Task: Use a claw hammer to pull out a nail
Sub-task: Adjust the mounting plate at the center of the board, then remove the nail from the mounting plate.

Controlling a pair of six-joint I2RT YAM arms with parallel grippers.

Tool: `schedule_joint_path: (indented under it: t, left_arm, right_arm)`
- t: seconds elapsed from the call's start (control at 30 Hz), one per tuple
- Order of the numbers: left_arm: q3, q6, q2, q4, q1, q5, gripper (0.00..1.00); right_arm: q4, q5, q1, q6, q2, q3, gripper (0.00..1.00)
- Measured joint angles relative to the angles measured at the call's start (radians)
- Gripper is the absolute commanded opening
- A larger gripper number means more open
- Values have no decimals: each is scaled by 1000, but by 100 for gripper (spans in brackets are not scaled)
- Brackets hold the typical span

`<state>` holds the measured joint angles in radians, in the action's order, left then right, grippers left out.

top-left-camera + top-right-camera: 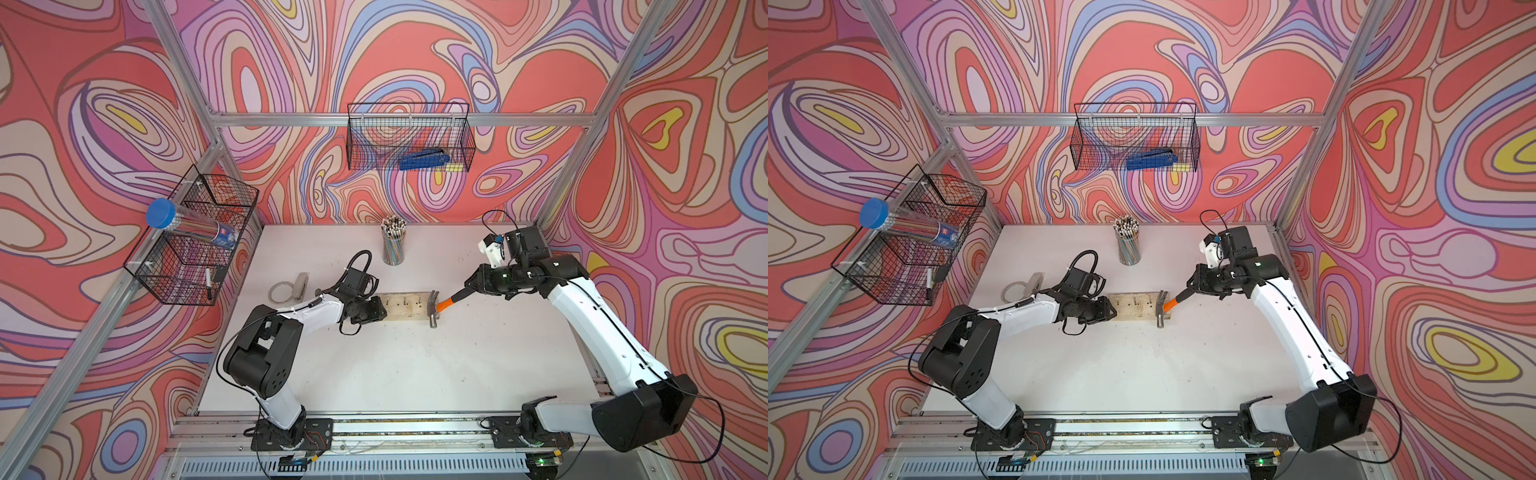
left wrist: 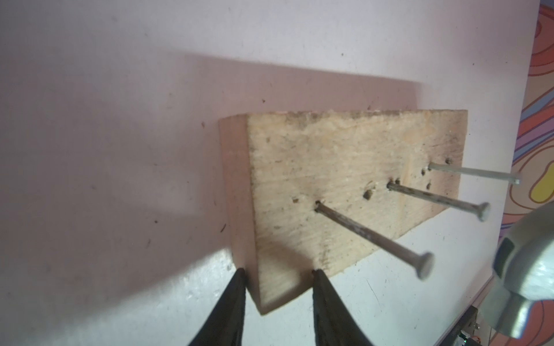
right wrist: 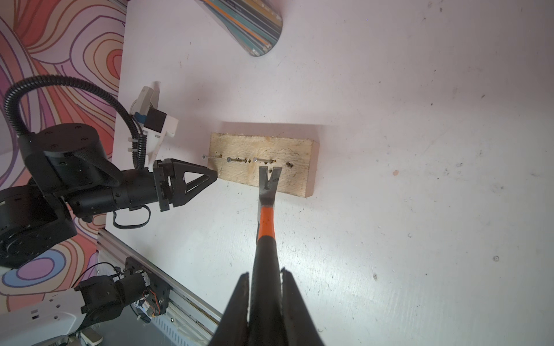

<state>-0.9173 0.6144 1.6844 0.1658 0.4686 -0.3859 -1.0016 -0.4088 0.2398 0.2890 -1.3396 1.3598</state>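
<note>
Hammer: steel claw over rough wood block on surface, beside three protruding nails; right pincer clamped on black handle. Left pincer straddles block's end; grip unclear.

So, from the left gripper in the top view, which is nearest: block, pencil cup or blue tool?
1. Block, at the left gripper's tips.
2. Pencil cup, farther back on the table.
3. Blue tool, in the back-wall basket.

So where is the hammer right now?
The hammer is mid-table in both top views, head at the wood block's right end, handle gripped by the right hand.
</note>
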Motion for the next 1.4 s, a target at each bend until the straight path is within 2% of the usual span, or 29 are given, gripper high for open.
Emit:
schedule_joint_path:
  t: [0.23,0.4,0.73,1.03,1.4]
  left_arm:
    - [10,7,-3,-21,25,-26,39]
    - [8,-20,-52,15,29,5,44]
    - [-114,-124,-76,137,44,83,53]
    - [-232,-190,30,168,93,150,50]
    - [-238,-208,69,182,107,212,49]
  right_arm:
    - [-19,29,20,-11,-19,35,0]
    - [-69,72,40,-32,-43,100,0]
    - [-145,129,92,-61,-108,168,0]
    - [-193,140,114,-69,-133,211,0]
    - [-244,144,131,-91,-197,269,0]
